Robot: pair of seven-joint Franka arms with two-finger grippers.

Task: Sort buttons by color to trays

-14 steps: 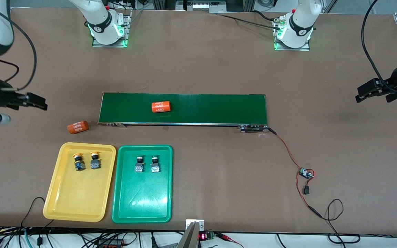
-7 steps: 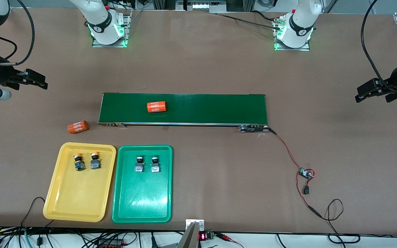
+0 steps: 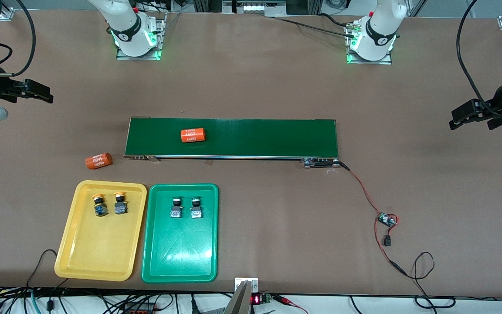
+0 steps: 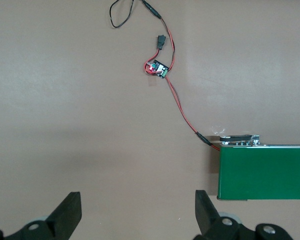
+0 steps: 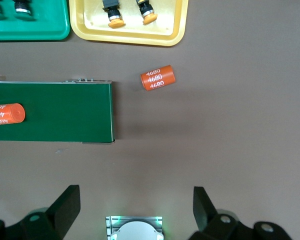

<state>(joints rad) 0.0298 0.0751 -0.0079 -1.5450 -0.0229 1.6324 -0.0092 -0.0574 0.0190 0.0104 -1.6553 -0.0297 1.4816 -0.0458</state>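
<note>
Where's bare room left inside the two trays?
Both trays are bare in the half nearer the camera: yellow tray, green tray. The farther ends are crowded, with two yellow buttons and two green buttons.

A long dark green conveyor belt lies across the middle of the brown table. One orange cylinder with white print rests on it; another lies on the table just off its end. A red wire leads to a small circuit board

Even, bright overhead light; soft shadows on the table, glare on the green tray.
</note>
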